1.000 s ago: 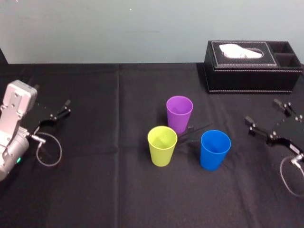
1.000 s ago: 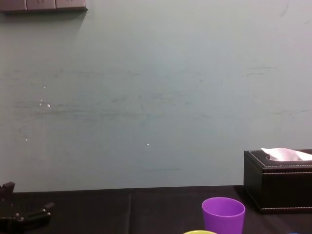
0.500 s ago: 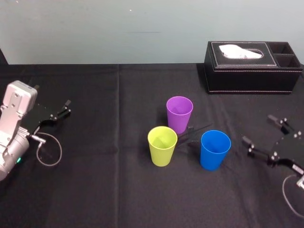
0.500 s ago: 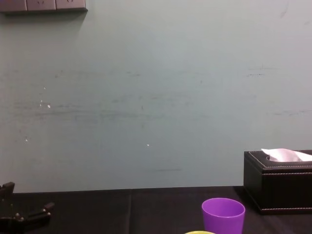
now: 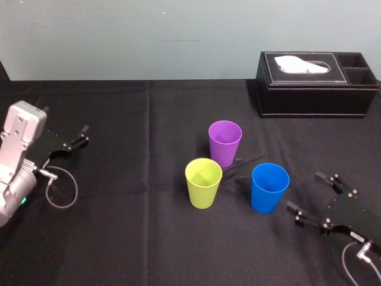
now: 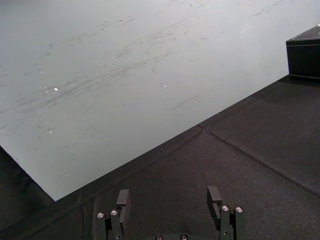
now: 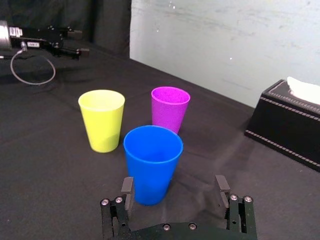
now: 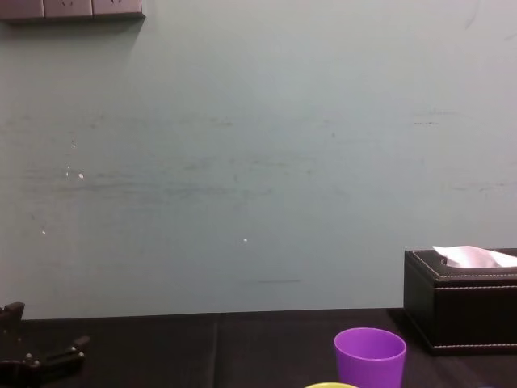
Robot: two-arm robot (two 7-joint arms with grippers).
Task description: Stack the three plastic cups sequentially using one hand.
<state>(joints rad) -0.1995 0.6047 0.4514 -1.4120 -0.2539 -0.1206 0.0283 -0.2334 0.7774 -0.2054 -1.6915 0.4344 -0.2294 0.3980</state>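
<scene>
Black tissue box (image 5: 317, 83) far back on the right of the desk (image 5: 178, 107), close to the pale wall (image 5: 149, 36). White tissue (image 5: 300, 63) poking out on top. Two small open bins (image 5: 357, 67) at its right end. Black cloth (image 5: 119, 238) all over the desk.

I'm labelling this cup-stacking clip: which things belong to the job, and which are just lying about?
Job: purple cup, yellow-green cup, blue cup; right tool, open, near the blue cup.
Lying about: black tissue box; left tool, parked open at far left.
</scene>
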